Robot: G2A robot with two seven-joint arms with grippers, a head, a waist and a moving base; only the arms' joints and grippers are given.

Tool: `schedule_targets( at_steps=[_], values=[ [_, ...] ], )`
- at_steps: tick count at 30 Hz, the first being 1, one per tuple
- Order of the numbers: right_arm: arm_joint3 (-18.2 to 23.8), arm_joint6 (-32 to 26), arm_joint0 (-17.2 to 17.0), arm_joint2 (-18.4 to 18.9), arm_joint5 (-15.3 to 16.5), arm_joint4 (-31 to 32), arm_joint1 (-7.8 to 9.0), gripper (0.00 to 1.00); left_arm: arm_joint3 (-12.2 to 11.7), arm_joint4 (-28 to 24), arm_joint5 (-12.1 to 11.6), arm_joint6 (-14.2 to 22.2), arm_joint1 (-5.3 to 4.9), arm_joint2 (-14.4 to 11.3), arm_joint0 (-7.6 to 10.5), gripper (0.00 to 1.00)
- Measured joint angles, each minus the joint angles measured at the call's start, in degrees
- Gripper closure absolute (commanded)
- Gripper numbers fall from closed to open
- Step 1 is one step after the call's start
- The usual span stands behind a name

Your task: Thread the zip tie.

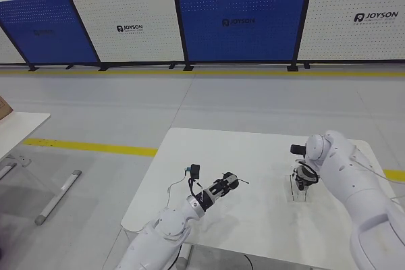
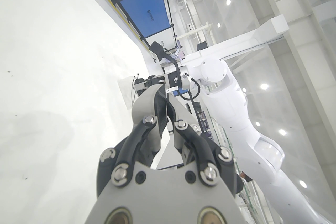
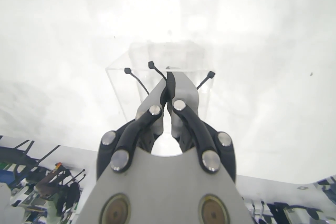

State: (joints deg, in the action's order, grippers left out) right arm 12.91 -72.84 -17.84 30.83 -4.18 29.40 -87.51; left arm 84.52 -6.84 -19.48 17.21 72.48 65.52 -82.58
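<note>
White counter (image 1: 256,145): a wide stretch lies btwn the two arms, edges well off from both. Clear box (image 3: 118,83) stands right of centre w/ zip ties upright in it. Over it the right gripper (image 3: 168,76), jaws clenched on the middle zip tie (image 3: 155,68); outer ties (image 3: 131,73) lean away either side. Near-centre, well apart from box, the left gripper (image 1: 228,181), jaws clenched on a thin black strand (image 1: 241,180) poking right.
</note>
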Motion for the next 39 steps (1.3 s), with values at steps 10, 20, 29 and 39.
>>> schedule_targets(
  at_steps=[10, 20, 29, 39],
  values=[
    [1.9, 1.0, -0.5, 1.6, 4.8, 0.3, 2.08, 1.00, 0.0, 0.0, 0.0, 0.0, 0.00, 0.0, 0.00, 1.00],
    [5.5, 2.4, -2.3, 5.4, 13.7, -1.6, 6.44, 1.00, 0.0, 0.0, 0.0, 0.0, 0.00, 0.0, 0.00, 1.00],
    [19.8, 3.8, -8.4, 11.5, 15.6, -1.0, 13.24, 1.00, 0.0, 0.0, 0.0, 0.0, 0.00, 0.0, 0.00, 1.00],
    [55.9, 1.0, -29.3, 29.9, 12.9, 3.1, 24.26, 1.00, 0.0, 0.0, 0.0, 0.0, 0.00, 0.0, 0.00, 1.00]
  ],
)
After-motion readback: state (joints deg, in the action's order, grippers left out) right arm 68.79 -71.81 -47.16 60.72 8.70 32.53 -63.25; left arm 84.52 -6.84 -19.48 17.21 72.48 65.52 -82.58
